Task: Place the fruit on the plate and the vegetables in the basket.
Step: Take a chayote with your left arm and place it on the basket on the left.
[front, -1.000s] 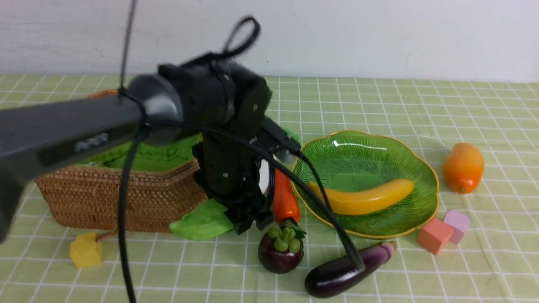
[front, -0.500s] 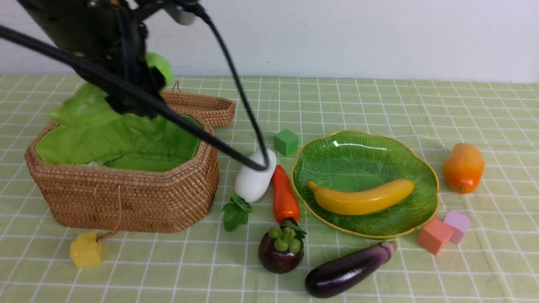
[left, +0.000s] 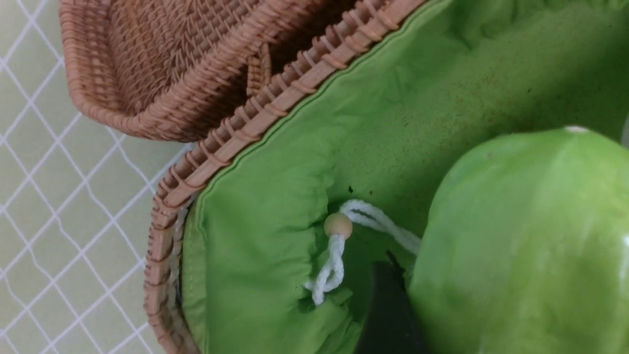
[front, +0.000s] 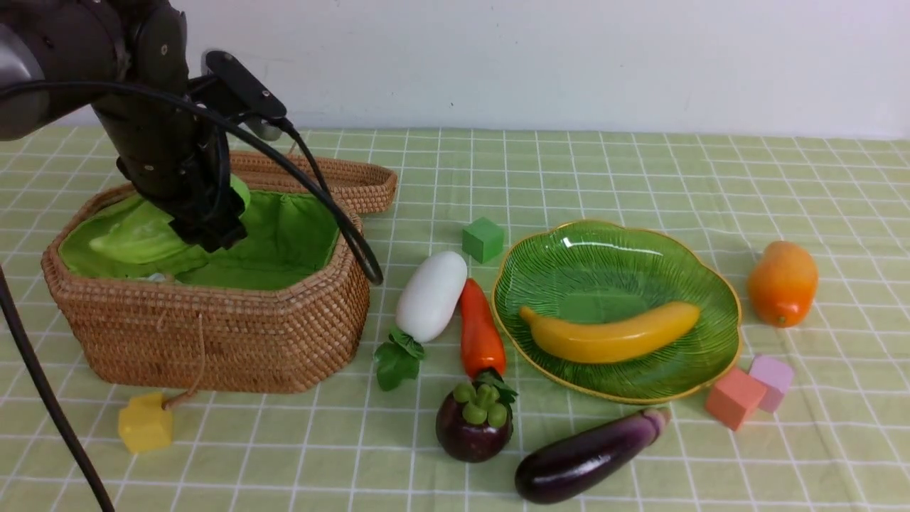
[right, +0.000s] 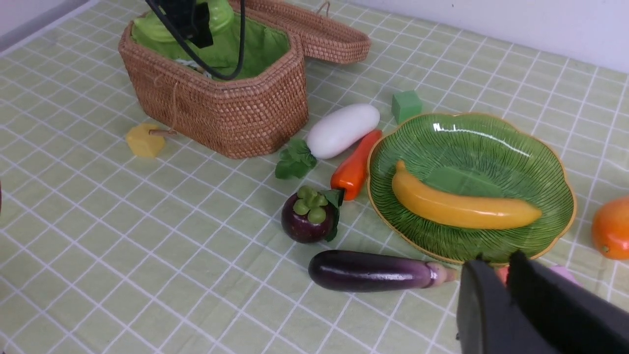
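Left gripper (front: 210, 231) grips a pale-green gourd (left: 516, 246) low in the mouth of the wicker basket (front: 213, 334), just above the green lining, its lid lying open behind. On the checked tablecloth beside it, the green leaf plate (front: 618, 245) carries the banana (front: 611, 334). The eggplant (front: 583, 455) lies in front of the plate. The white radish (front: 431, 295) and the carrot (front: 480, 331) touch between basket and plate. The mango (front: 782, 281) sits right of the plate, and the mangosteen (front: 473, 427) at the carrot's leafy end. Right gripper (right: 496, 263), fingers nearly together and empty, is held high, well away from the plate.
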Motion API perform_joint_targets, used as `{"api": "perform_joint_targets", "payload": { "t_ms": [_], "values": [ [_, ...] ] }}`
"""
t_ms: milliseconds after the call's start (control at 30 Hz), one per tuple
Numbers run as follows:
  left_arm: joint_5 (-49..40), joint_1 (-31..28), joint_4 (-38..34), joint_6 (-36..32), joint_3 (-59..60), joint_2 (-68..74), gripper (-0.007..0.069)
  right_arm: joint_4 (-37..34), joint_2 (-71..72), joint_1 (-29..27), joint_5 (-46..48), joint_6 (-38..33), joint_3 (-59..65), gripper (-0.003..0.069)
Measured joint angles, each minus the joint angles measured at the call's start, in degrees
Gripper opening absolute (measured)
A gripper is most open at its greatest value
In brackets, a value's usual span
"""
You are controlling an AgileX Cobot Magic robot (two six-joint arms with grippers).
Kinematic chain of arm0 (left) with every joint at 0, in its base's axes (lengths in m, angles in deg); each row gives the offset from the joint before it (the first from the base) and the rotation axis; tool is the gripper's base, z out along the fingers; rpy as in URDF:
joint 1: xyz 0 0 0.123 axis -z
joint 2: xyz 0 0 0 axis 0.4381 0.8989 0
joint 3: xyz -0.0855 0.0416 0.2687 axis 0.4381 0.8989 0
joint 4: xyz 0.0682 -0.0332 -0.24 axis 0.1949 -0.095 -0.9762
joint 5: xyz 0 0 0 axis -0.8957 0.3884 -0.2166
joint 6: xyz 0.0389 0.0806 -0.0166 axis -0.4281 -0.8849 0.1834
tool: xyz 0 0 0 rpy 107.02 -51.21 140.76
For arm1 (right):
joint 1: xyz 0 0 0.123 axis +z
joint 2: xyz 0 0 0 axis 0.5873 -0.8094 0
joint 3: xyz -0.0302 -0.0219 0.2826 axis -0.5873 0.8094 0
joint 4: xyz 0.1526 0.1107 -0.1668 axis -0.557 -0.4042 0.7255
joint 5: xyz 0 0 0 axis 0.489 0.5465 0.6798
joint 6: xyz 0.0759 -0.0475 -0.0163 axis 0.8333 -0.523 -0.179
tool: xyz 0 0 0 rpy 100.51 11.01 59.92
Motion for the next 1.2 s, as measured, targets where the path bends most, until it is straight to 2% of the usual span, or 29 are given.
{"api": "perform_joint_targets", "payload": {
  "t_ms": [100, 367, 733, 900, 1000, 1200],
  "values": [
    [0.2, 0.0, 0.4, 0.0, 0.0, 0.0, 0.0451, -1.4, -0.9, 0.0, -2.6, -1.7, 0.0, 0.0086],
    [2.0, 0.0, 0.8, 0.0, 0.0, 0.0, 0.0451, -10.7, -7.3, 0.0, -7.3, -9.5, 0.0, 0.0088],
    [2.1, 0.0, 0.8, 0.0, 0.0, 0.0, 0.0451, -12.8, -7.9, 0.0, -8.9, -11.3, 0.0, 0.0089],
    [2.1, 0.0, 0.8, 0.0, 0.0, -1.2, 0.0505, -12.8, -7.9, 0.0, -8.9, -11.4, 0.0, 0.0089],
    [2.1, 0.0, 0.7, 0.0, 0.0, -2.6, 0.0576, -12.8, -7.9, 0.0, -8.9, -11.4, 0.0, 0.0089],
    [1.5, 0.0, -1.5, 0.7, 0.0, -4.1, 0.0589, -12.8, -7.9, 0.0, -8.9, -11.5, 0.0, 0.0089]
  ]
}}
